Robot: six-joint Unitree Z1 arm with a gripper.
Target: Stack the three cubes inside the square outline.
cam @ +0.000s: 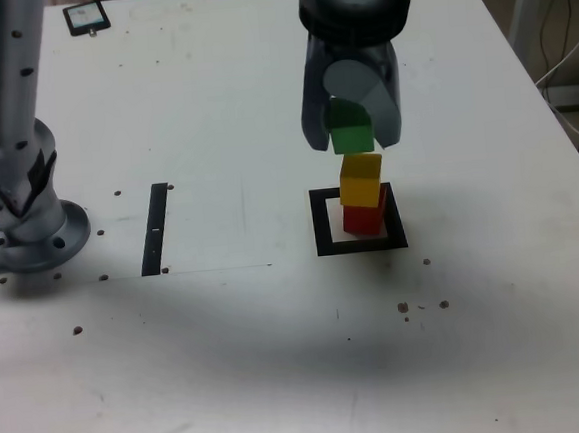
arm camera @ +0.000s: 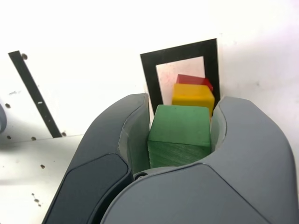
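Silver arm (cam: 17, 128) with black screws, dark grey gripper (cam: 351, 121)

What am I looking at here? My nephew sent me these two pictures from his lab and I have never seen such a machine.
It is one robot arm on a white table. Its grey base stands at the exterior view's left; that picture comes from a camera off the arm. The other comes from a camera on the arm's wrist, looking past the gripper, the arm's two-fingered hand. The gripper is shut on a green cube, held just above a yellow cube. The yellow one sits, a little askew, on a red cube inside a black square outline. Also on the table: a thin black strip and a small dark card.
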